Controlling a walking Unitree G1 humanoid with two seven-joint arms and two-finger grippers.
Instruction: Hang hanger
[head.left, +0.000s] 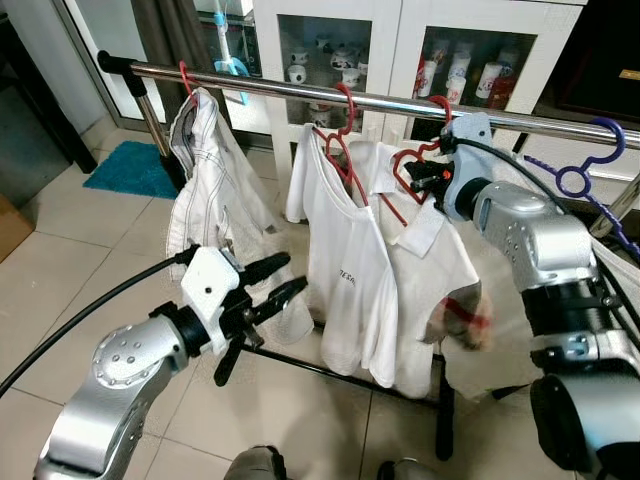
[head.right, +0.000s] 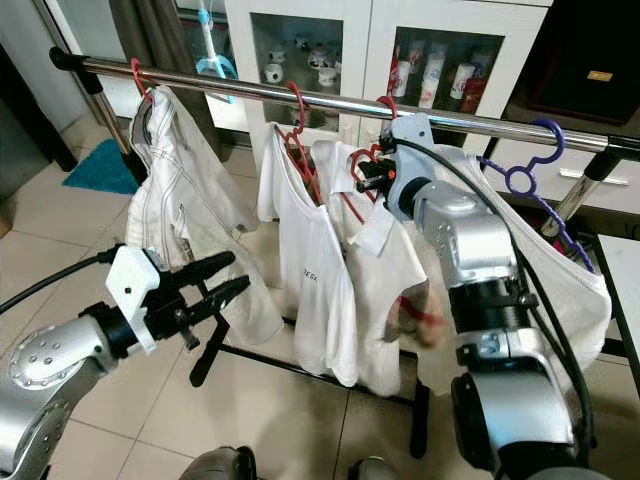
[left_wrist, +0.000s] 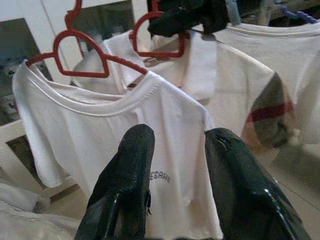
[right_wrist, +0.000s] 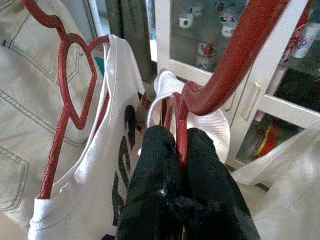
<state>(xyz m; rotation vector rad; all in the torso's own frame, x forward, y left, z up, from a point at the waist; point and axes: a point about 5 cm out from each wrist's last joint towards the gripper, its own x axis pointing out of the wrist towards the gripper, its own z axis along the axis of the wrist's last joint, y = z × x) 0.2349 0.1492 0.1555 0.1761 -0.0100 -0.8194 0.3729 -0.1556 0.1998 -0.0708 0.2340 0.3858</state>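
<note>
Hanger hook-up in right hand

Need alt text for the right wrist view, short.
The right gripper is shut on a red hanger carrying a white shirt. Beside it hangs a white T-shirt on another red hanger, with a glass-door cabinet behind.
</note>
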